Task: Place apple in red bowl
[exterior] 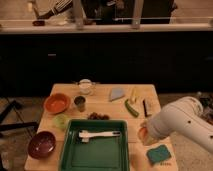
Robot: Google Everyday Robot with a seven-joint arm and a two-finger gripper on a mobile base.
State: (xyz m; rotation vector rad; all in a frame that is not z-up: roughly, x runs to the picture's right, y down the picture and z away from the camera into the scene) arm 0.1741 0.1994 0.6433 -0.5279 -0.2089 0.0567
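Hand [146, 131] raised above the tabletop's [106, 103] right front edge, right on the apple [142, 134]; can't tell if it's open or closed.

White arm comes in from the right over a light wooden tabletop, with a dark counter behind it. The teal sponge [159, 154] is below the hand toward the front. The green tray [67, 146] in the middle holds a white utensil [100, 134]. The red bowl [56, 103] is well apart on the left with nothing visible in it, the metal cup [79, 103] beside it and the maroon bowl [41, 144] at the front left corner.

gripper [148, 129] by apple [142, 135], R of tray [95, 156]
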